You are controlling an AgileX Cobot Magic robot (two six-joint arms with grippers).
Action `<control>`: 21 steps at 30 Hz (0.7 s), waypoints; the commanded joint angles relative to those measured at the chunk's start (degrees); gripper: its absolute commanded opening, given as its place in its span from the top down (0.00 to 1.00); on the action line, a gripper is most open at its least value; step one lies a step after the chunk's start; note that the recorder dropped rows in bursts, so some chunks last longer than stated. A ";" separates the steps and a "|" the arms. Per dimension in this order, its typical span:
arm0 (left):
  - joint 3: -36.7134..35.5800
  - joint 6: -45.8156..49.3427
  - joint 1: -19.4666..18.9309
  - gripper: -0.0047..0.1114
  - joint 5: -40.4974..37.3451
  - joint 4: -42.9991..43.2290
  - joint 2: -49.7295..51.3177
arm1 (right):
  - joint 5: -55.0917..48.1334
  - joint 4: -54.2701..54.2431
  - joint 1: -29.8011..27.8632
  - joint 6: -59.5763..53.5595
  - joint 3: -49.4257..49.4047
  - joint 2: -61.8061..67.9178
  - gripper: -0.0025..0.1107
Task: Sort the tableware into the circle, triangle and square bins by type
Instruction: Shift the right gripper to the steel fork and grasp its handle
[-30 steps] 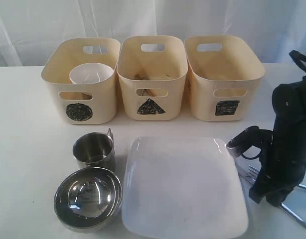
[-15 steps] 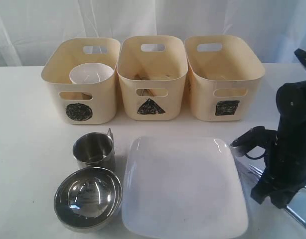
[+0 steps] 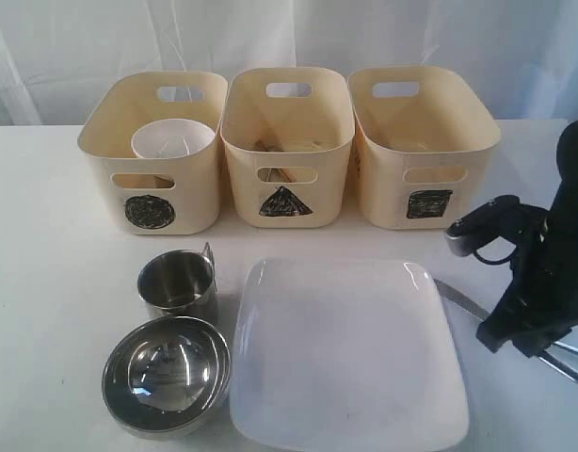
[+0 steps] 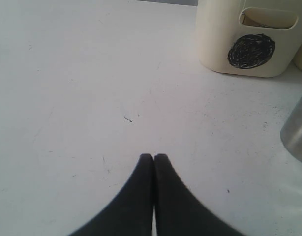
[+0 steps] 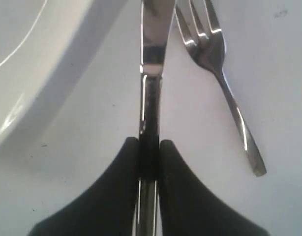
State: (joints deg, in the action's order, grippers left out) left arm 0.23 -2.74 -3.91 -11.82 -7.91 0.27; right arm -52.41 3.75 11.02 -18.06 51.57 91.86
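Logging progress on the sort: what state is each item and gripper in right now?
Left gripper: shut, empty.
Right gripper: shut on knife.
Fork: lying on table.
Steel mug: upright, unsorted.
Steel bowl: upright, unsorted.
Square plate: flat on table.
Small white bowl: in circle bin.

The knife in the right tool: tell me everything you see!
The knife is shiny steel, long and slim, with a flat blade and a narrower handle. The right tool is shut on its handle, black fingers on either side. It points along the white plate's edge, with a fork close beside it. Whether it touches the table is unclear.
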 commanded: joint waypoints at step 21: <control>-0.23 0.05 0.05 0.96 0.21 -0.19 -0.27 | 0.89 -5.39 -0.28 0.01 0.29 -0.50 0.97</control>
State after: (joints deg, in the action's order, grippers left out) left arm 0.23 -2.74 -3.91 -11.82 -7.91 0.27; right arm -52.11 -1.12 11.02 -17.98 52.54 90.19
